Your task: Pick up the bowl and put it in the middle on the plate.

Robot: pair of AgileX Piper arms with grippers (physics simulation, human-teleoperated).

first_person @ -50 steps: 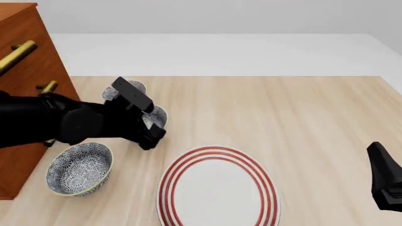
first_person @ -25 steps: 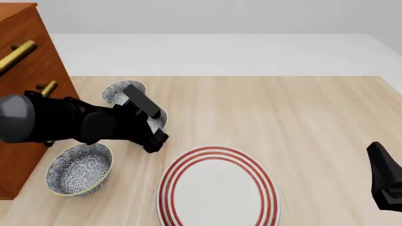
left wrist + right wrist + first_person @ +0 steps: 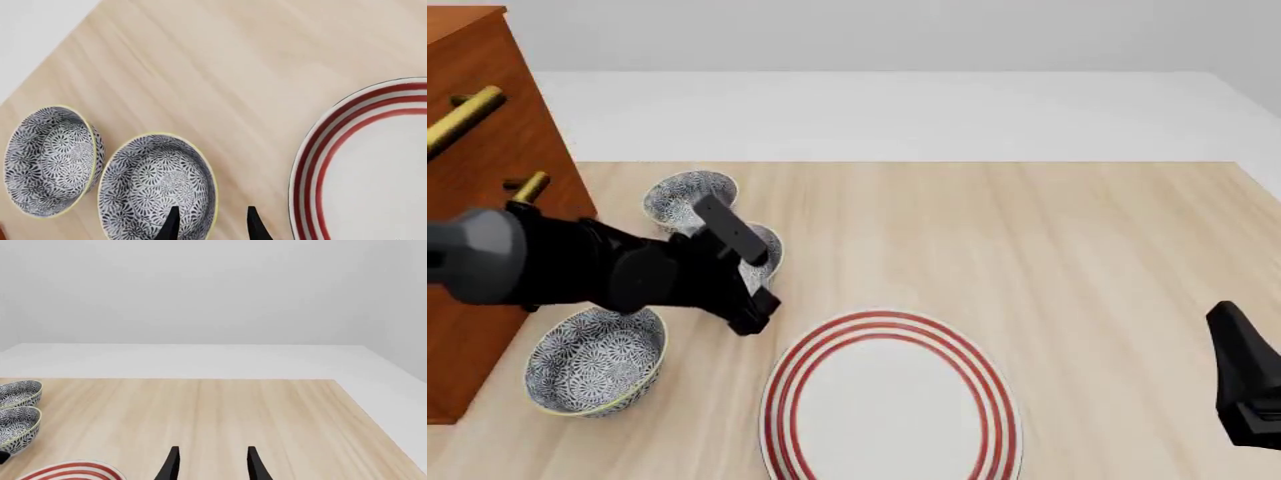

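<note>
Left gripper, one: two dark fingertips set a narrow gap apart, holding nothing, straddling the plate-side rim of the bowl, one tip over its patterned inside and the other over bare table; whether either tip touches the rim cannot be told from the wrist view. In the front view the left gripper hangs at the near edge of that bowl, its black arm reaching in from the cabinet side. Right gripper, one: fingertips likewise a narrow gap apart and empty, held over bare table well apart from the bowl, to the plate's far right in the front view. Bowls, three, all blue-and-white floral with yellowish rims: the bowl, upright on the table just beyond the plate's left rim; a second bowl just behind it, the two nearly touching; a third bowl nearer the camera, left of the plate and beside the cabinet. Plate, one: white, three red rings, flat on the table, nothing on it. Wooden cabinet, one, with two brass handles, at the left table edge, left of the bowls. Against the picture half a second earlier: the left gripper has drawn slightly back and down, uncovering more of the second bowl; bowls, plate and right gripper unchanged.
</note>
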